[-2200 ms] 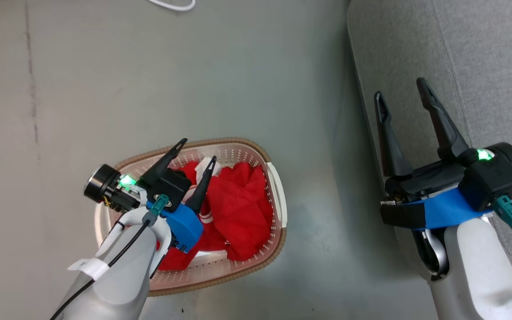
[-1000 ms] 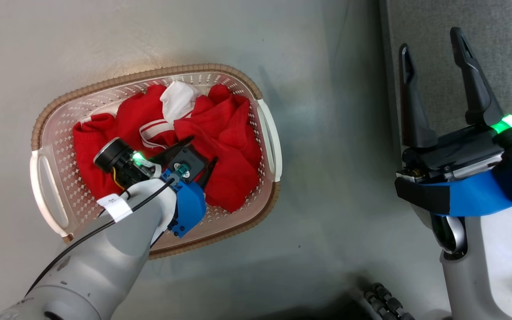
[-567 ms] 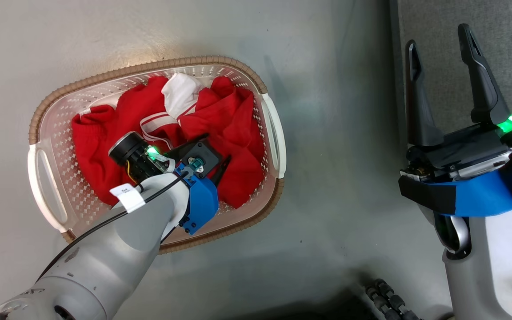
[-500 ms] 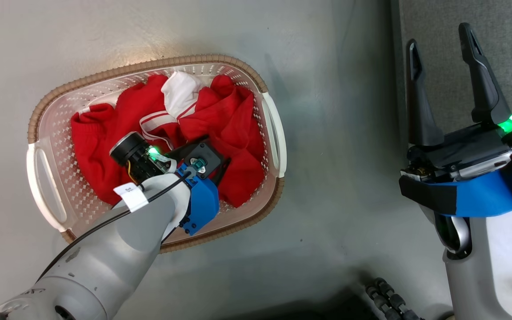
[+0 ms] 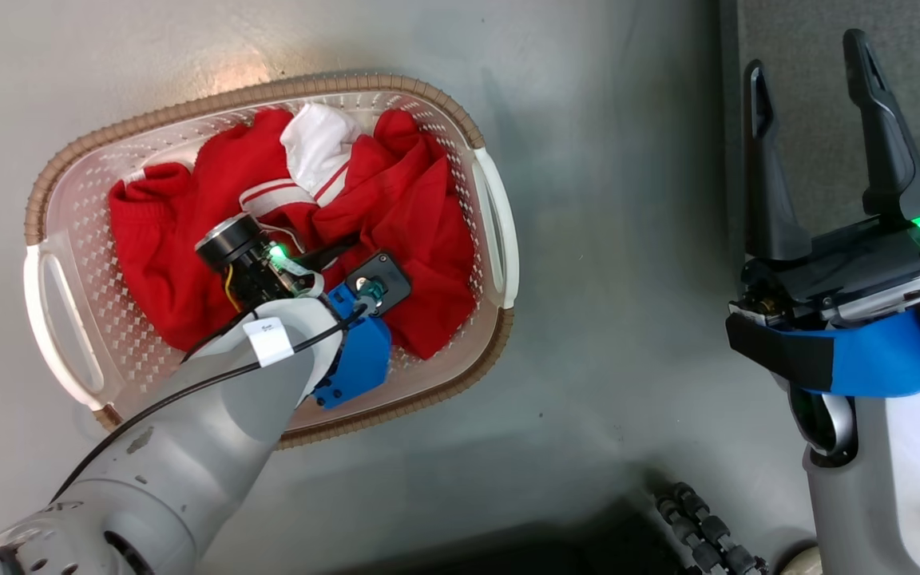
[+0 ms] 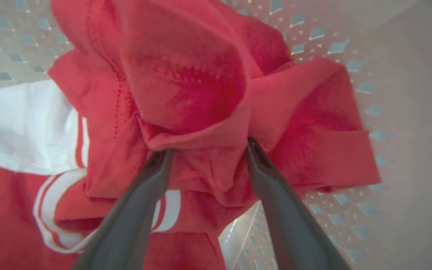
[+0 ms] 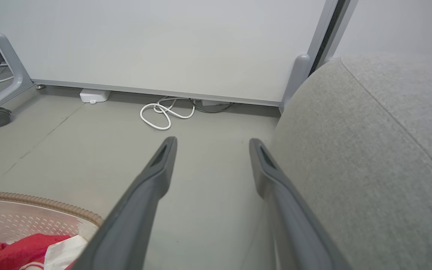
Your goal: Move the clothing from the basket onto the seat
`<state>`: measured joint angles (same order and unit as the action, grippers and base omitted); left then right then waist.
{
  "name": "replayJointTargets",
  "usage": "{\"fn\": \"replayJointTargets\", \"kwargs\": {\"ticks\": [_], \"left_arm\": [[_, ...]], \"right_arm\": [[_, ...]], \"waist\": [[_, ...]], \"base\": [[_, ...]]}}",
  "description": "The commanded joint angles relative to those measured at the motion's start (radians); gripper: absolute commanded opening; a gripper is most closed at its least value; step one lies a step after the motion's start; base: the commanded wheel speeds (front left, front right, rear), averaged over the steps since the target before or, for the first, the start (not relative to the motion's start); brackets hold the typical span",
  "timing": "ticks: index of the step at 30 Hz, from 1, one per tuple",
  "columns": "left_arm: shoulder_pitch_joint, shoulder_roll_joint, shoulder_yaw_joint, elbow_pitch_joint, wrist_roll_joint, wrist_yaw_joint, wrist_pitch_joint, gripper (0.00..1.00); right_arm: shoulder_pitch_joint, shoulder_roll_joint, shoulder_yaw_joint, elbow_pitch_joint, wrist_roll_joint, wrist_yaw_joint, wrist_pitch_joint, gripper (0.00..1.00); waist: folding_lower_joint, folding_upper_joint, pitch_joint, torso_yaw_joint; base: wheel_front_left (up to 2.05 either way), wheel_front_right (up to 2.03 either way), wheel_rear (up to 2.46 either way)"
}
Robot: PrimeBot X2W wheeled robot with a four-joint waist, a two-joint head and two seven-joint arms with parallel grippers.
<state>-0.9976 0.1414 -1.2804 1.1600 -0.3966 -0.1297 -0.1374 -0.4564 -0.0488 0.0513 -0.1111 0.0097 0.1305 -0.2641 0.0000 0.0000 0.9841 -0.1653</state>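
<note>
Red clothing (image 6: pixel 186 86) over left jaws' tips

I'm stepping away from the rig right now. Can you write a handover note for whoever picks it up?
Left gripper: open, down in the basket, straddling a fold of the clothing, not clamped.
Right gripper: open, empty, over the floor beside the seat.
Done: no clothing on the seat parts in view; the red pile lies in the basket.
Left: close on the fold, lift, carry to the seat, repeat.
</note>
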Motion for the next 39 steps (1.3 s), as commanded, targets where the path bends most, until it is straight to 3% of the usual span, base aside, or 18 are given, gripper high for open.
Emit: {"fn": "replayJointTargets", "kwargs": {"ticks": [1,16,17,18,19,30,39], "left_arm": [[-0.018,-0.008,-0.002,0.006,0.0,-0.001,-0.011,1.0],[-0.055,-0.074,-0.002,0.049,-0.093,-0.001,-0.077,1.0],[-0.059,-0.076,-0.002,0.052,-0.094,-0.001,-0.081,0.58],[-0.065,-0.077,-0.002,0.057,-0.084,-0.001,-0.086,0.07],[-0.062,-0.079,-0.002,0.063,-0.085,-0.001,-0.084,0.0],[-0.078,-0.089,-0.002,0.081,-0.091,-0.001,-0.113,0.0],[-0.047,-0.088,0.032,0.001,-0.119,-0.001,-0.129,0.0]], "right_arm": [[0.005,-0.003,-0.002,-0.008,-0.006,0.0,-0.001,1.0],[0.029,-0.003,0.0,-0.024,-0.001,0.0,-0.001,1.0],[0.03,-0.003,0.001,-0.024,0.001,0.0,-0.001,1.0],[0.032,-0.003,0.001,-0.024,0.002,0.0,-0.001,1.0],[0.031,-0.003,0.001,-0.024,0.003,0.0,-0.001,1.0],[0.007,-0.003,0.007,-0.011,0.006,0.0,-0.001,1.0],[0.0,-0.003,0.018,0.017,0.007,0.0,-0.001,1.0]], "waist": [[0.0,0.0,0.01,0.002],[0.0,0.0,0.032,0.021],[0.0,0.0,0.031,0.02],[0.0,0.0,0.031,0.02],[0.0,0.0,0.03,0.02],[0.0,0.0,0.012,0.026],[0.0,0.0,-0.083,0.051]], "base": [[0.0,0.0,0.0],[0.0,0.0,0.0],[0.0,0.0,0.0],[0.0,0.0,0.0],[0.0,0.0,0.0],[0.0,0.0,0.0],[0.0,0.0,0.0]]}}
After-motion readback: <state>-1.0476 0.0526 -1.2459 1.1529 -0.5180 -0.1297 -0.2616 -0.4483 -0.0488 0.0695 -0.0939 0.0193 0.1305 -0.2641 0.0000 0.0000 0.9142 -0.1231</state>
